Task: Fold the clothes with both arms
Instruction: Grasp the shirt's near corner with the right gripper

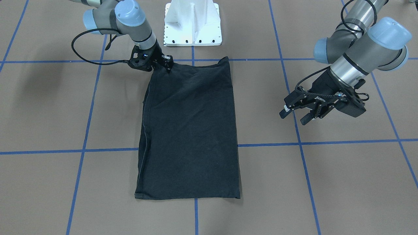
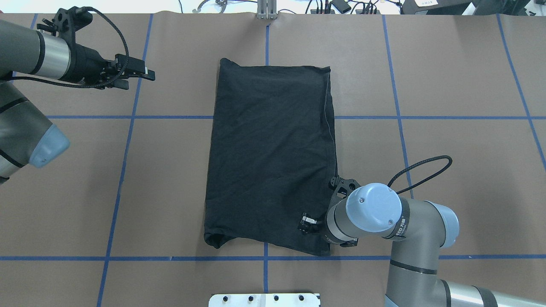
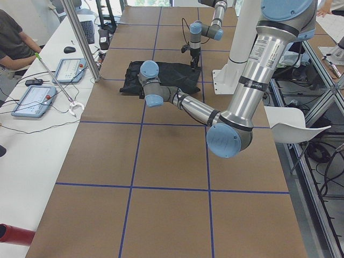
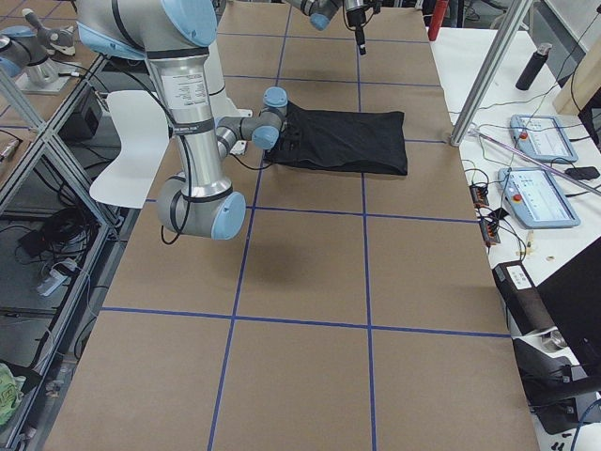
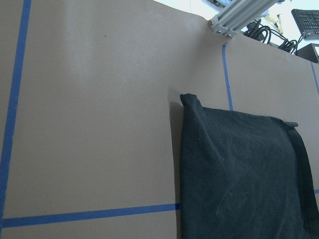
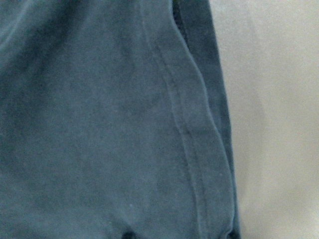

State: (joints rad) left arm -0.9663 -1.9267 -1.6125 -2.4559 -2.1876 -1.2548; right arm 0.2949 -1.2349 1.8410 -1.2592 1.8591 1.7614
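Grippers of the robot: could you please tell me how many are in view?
2. The right gripper is closing on a corner of the T-shirt; the left gripper hangs open over the table, clear of it. None seems hidden.

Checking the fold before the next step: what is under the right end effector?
The black T-shirt, its corner nearest the robot, on the table. Anything beneath the cloth is covered; the right end effector does not pinch it yet.
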